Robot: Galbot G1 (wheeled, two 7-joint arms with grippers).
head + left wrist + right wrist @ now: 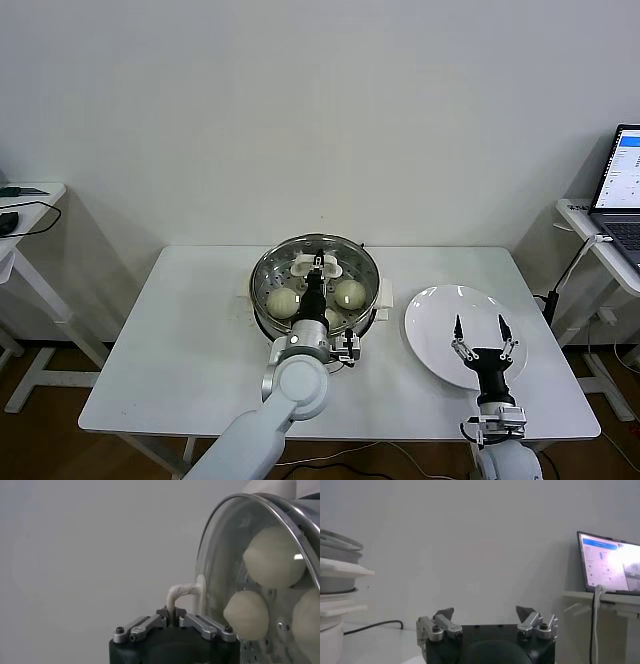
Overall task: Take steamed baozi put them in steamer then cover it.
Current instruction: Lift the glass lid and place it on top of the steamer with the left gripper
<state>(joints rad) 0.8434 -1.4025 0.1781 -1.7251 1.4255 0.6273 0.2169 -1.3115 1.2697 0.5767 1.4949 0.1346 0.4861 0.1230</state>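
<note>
A white table (pixel 180 340) seen from above, against a plain white wall. Near its middle sits the steamer (pixel 262 300), a shiny round steel pot on a white base. The cover (pixel 350 262), a clear glass lid with a metal rim, lies on top of the steamer. Through the glass the steamed baozi (pixel 283 302) show as pale round buns resting on the perforated tray; three can be made out from the left wrist camera.

The left gripper (pixel 318 268) reaches over the pot, its claw pressed together on the cream-white handle (pixel 181 593) at the centre of the cover.

To the right of the steamer lies a flat white plate (pixel 432 312). The right gripper (pixel 480 328) hangs above the plate with its claw spread wide and nothing between the fingers.

An open laptop (pixel 622 185) stands on a side table at far right; its screen is lit but the writing is too small to read. No brand or label is readable anywhere
</note>
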